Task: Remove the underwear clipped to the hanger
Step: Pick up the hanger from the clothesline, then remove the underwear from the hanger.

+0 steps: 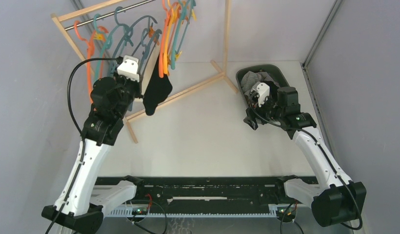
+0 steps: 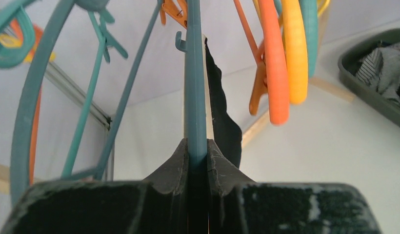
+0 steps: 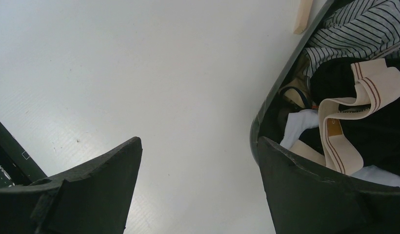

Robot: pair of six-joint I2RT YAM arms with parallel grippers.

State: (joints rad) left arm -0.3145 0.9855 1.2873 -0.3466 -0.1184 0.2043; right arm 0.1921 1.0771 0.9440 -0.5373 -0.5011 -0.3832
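A black piece of underwear hangs from a teal hanger in my left gripper. My left gripper is shut on that teal hanger's shoulder arm; the black cloth hangs just right of it. My right gripper is open and empty, low over the table beside the dark green basket. In the right wrist view the jaws stand wide apart, and the basket holds black, white and striped garments, one with a cream waistband.
Several orange, teal and yellow hangers hang on the rack's rod. The wooden rack frame has feet on the table near the black cloth. Grey walls close in left, back and right.
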